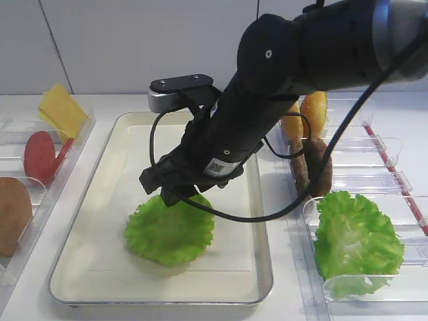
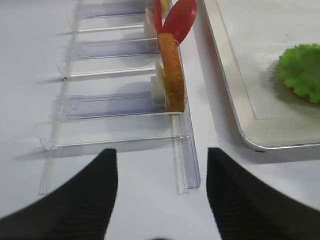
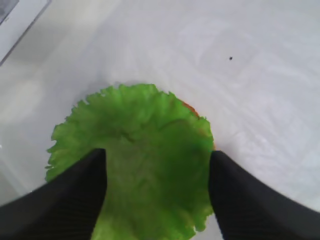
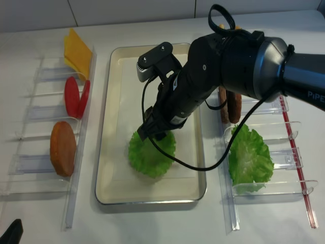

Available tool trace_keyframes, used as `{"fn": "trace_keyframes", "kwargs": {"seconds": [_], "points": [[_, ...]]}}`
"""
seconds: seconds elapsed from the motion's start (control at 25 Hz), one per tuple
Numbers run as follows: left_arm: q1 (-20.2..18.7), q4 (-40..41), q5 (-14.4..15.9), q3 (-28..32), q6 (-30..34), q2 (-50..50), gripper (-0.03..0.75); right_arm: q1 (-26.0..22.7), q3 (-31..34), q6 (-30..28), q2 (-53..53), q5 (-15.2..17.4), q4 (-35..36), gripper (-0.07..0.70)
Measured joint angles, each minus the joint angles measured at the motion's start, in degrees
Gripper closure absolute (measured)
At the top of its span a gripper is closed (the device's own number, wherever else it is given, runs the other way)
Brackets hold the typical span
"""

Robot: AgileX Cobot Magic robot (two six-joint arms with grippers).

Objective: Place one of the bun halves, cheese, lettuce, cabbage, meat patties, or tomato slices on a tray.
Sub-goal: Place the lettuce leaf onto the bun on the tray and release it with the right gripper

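The round frilly lettuce (image 1: pixel 170 231) lies flat on the cream tray (image 1: pixel 100 200), near its front. My right gripper (image 3: pixel 157 165) hovers just above the leaf (image 3: pixel 135 130), open, one finger (image 3: pixel 75 200) on each side, gripping nothing. A thin orange-red edge (image 3: pixel 192 107) peeks out from under the leaf. My left gripper (image 2: pixel 161 165) is open and empty over the bare table, by the near end of the left bins. Cheese (image 1: pixel 60 110), tomato slices (image 1: pixel 40 154) and a bun half (image 1: pixel 12 214) stand in those bins. Meat patties (image 1: pixel 314 167) stand on the right.
Clear plastic bins (image 4: pixel 40 112) flank the tray on both sides. A bigger heap of green leaves (image 1: pixel 354 241) fills a right-hand bin, with orange bun pieces (image 1: pixel 314 110) behind the patties. The right arm (image 4: pixel 223 61) reaches across the tray's right half.
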Motion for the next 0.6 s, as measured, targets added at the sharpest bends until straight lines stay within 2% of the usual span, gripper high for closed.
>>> {"fn": "trace_keyframes", "kwargs": {"seconds": [0.12, 0.28, 0.4, 0.6], "points": [[0.0, 0.0, 0.0, 0.0, 0.0, 0.0, 0.354, 0.0, 0.0, 0.0, 0.0, -0.1, -0.7, 0.118], [0.0, 0.0, 0.0, 0.0, 0.0, 0.0, 0.354, 0.0, -0.6, 0.0, 0.0, 1.3, -2.2, 0.111], [0.0, 0.0, 0.0, 0.0, 0.0, 0.0, 0.354, 0.0, -3.0, 0.0, 0.0, 4.0, -4.1, 0.110], [0.0, 0.0, 0.0, 0.0, 0.0, 0.0, 0.354, 0.0, -8.1, -0.2, 0.0, 12.3, -9.8, 0.108]]}}
